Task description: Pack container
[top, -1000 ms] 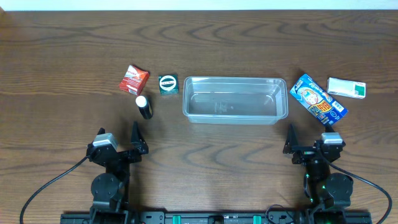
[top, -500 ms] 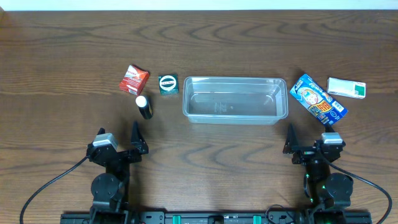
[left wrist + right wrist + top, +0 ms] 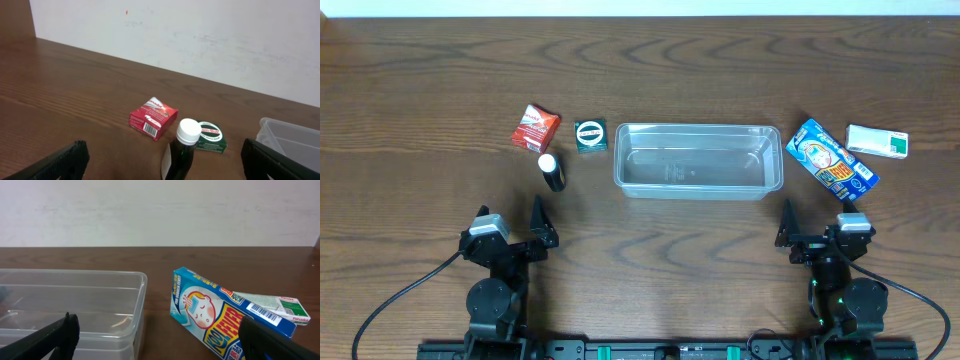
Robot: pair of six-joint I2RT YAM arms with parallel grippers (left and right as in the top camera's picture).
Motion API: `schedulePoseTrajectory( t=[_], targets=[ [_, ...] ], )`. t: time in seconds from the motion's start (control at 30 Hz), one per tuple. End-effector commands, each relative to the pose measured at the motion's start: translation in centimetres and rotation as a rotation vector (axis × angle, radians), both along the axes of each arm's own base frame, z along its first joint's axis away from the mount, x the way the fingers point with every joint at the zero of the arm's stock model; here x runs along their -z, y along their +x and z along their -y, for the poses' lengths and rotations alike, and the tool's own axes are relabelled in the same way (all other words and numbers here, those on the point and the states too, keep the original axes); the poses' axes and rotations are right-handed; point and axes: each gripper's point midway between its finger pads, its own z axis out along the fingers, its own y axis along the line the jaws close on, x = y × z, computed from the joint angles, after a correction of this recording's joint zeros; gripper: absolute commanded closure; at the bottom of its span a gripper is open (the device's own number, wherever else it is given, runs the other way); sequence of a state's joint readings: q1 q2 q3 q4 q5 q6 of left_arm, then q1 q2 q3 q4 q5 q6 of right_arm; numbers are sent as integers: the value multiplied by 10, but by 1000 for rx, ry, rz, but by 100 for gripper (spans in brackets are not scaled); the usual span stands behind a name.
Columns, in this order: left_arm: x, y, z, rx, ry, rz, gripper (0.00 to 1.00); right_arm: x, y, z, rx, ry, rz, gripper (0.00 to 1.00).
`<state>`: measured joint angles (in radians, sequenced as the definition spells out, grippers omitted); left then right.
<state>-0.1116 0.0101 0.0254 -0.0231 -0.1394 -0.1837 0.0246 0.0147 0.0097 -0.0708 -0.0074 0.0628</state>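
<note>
The clear plastic container (image 3: 698, 128) sits empty at the table's middle. My left gripper (image 3: 510, 218) is open and empty near the front edge, below a dark bottle with a white cap (image 3: 551, 171). The left wrist view shows the bottle (image 3: 182, 150) standing between my fingers' line of sight, with the container's corner (image 3: 292, 137) at far right. My right gripper (image 3: 815, 225) is open and empty, just in front of a blue Kool Fever box (image 3: 831, 160). The right wrist view shows the container (image 3: 75, 276) on the left and the blue box (image 3: 225, 315) on the right.
A red box (image 3: 536, 127) and a green box (image 3: 591, 135) lie left of the container; both show in the left wrist view, red (image 3: 153, 117) and green (image 3: 210, 136). A white and green box (image 3: 877, 141) lies at far right, behind the blue box (image 3: 270, 304).
</note>
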Motion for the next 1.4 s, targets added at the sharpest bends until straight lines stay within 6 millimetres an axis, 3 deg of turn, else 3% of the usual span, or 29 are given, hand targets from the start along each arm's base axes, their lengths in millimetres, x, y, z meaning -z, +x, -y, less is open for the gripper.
schedulePoseTrajectory(
  t=[0.0, 1.07, 1.27, 1.37],
  targets=[
    [18, -1, -6, -32, 7, -52, 2, 1, 0, -3, -12, -12, 2, 1],
    [18, -1, -6, -32, 7, -52, 2, 4, 0, -8, -39, -11, -14, 1],
    [18, -1, -6, -32, 7, -52, 2, 9, -6, -8, -43, -13, -136, 2],
    [18, -1, -6, -32, 7, -52, 2, -3, -6, -7, -38, -21, -183, 1]
  ],
)
